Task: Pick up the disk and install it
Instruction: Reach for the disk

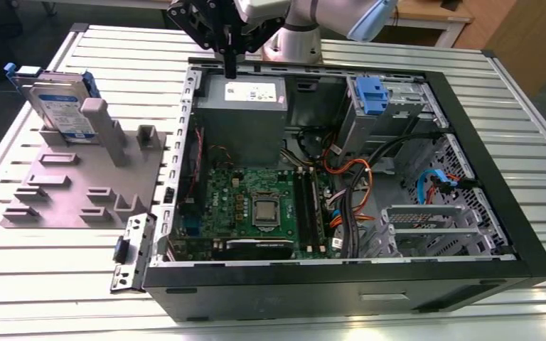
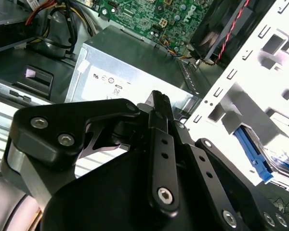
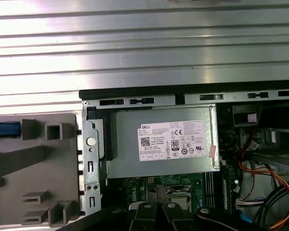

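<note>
Silver rectangular disk with blue rails stands upright in a grey holder beside the open black computer case. Jaws, pressed together and empty, hang above the case's edge.

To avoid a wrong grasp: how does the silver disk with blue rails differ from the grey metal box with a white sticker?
The silver disk with blue rails stands on edge on the grey fixture, outside the black case; the grey metal box lies inside it. The disk is smaller and thinner than the box. Both are rectangular and labelled.
</note>
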You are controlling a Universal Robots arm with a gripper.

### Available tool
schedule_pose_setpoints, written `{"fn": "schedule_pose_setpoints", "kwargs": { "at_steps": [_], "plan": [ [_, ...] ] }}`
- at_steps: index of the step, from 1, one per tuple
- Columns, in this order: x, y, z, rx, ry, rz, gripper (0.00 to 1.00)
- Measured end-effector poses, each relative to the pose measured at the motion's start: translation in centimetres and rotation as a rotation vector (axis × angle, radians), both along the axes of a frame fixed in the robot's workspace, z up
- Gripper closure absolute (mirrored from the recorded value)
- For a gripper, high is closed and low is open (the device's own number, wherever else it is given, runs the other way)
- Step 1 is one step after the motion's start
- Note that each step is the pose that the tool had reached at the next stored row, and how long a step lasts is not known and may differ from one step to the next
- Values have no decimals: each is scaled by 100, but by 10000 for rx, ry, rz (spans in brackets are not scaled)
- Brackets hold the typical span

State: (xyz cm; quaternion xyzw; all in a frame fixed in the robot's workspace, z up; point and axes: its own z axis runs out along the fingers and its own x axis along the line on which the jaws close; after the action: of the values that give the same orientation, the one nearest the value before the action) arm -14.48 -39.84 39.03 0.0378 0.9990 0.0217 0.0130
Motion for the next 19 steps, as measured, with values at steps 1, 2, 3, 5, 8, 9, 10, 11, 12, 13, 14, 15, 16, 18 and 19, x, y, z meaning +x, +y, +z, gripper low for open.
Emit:
{"fn": "schedule_pose_setpoints", "kwargs": {
  "at_steps": [1,2,3,5,8,9,10,11,12,13,14,15,16,18,19],
  "plan": [
    [-7,2,0,1,0,0,89],
    [-11,3,0,0,0,0,89],
    [-11,3,0,1,0,0,89],
    [-14,3,0,0,0,0,89],
    [-17,4,0,0,0,0,89],
    [-19,4,0,0,0,0,89],
    [-24,4,-1,1,-1,-2,89],
    [-29,4,-1,1,0,-2,89],
    [-32,4,-1,0,0,-1,89],
    [-36,4,-2,1,-1,-1,89],
    [-39,4,-2,1,0,-1,89],
    [-42,4,-3,1,-1,-1,89],
    [-44,4,-3,0,0,0,89],
    [-49,4,-5,0,0,0,89],
    [-51,4,-6,0,0,0,89]
  ]
}}
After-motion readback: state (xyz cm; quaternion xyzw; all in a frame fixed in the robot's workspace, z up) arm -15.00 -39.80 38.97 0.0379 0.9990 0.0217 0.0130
